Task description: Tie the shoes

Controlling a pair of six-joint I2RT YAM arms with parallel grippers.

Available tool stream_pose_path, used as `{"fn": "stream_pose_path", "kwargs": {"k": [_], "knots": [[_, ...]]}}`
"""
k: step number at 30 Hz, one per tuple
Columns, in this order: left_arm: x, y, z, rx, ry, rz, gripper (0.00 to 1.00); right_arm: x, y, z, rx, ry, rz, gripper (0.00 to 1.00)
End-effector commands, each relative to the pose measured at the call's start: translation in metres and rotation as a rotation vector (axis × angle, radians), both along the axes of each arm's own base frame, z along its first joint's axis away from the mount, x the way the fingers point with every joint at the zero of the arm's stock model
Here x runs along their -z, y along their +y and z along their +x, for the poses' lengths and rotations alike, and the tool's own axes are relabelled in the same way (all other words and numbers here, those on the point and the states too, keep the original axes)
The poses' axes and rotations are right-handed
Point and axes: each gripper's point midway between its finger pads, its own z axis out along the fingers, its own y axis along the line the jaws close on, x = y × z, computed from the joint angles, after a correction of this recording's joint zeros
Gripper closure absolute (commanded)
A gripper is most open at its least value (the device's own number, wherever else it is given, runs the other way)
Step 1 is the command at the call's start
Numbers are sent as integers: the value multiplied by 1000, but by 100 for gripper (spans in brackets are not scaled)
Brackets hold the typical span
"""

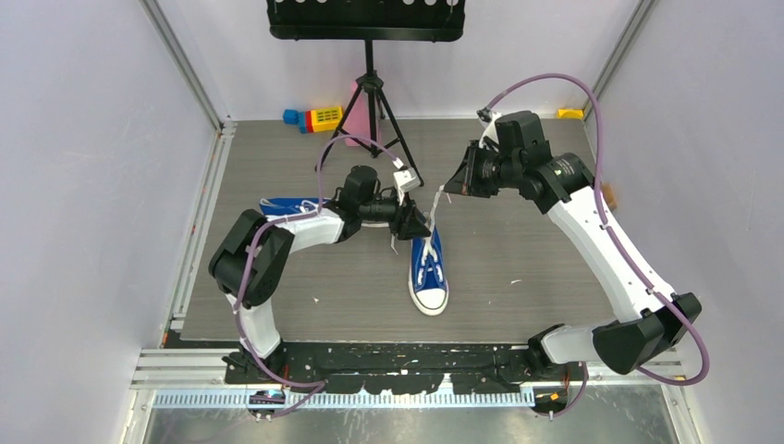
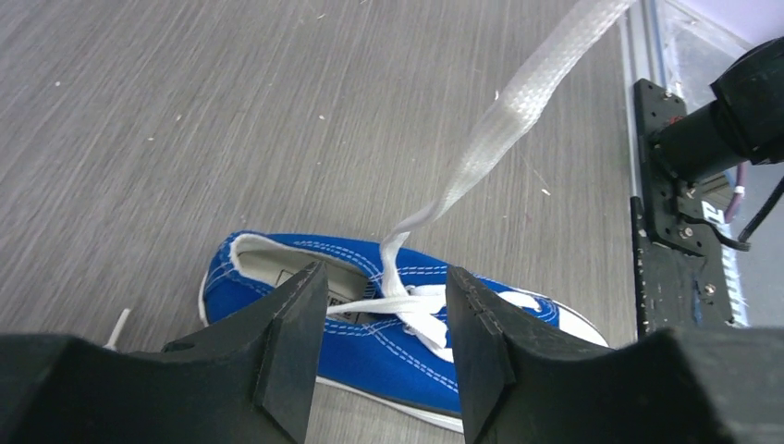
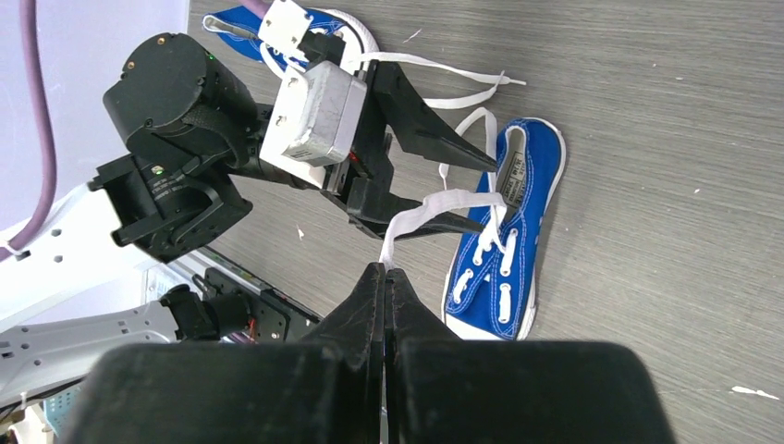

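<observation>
While one blue sneaker [image 1: 429,273] lies mid-table with its toe toward the arm bases, the left gripper [image 2: 386,282] hovers spread open over its heel end. A slack lace [image 2: 518,102] rises past its fingers to the right gripper [image 3: 384,273], which is pinched closed on the lace. Bare table [image 1: 555,268] stretches to the right. The second sneaker [image 1: 282,205] lies to the left, beside the left arm.

Bright, even, diffuse overhead light in all three views. Shadows on the table [image 1: 518,268] are soft and faint. No hard glare. The lace [image 2: 518,102] at the upper right of the left wrist view is near blown-out and slightly soft. Black foreground along the bottom of both wrist views is blurred.
</observation>
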Motion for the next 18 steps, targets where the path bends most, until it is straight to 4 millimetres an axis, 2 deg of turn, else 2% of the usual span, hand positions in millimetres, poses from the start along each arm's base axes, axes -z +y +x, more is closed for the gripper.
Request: {"fn": "stream_pose_path", "kwargs": {"k": [1,7,13,16,18], "knots": [[-35,-17,2,74,-39,-117,49,-16,6,-3,-21,-44,59,100],[-32,-26,0,85,-15,-115,58,-20,5,-6,-16,-54,65,100],[-27,-29,2,48,-3,-93,75,-18,3,-10,-15,-48,68,100],[-28,-26,4,25,-8,-87,94,-15,2,-12,-13,-45,65,100],[-31,-22,3,7,-24,-77,100,-13,0,-14,-10,-41,60,100]]}}
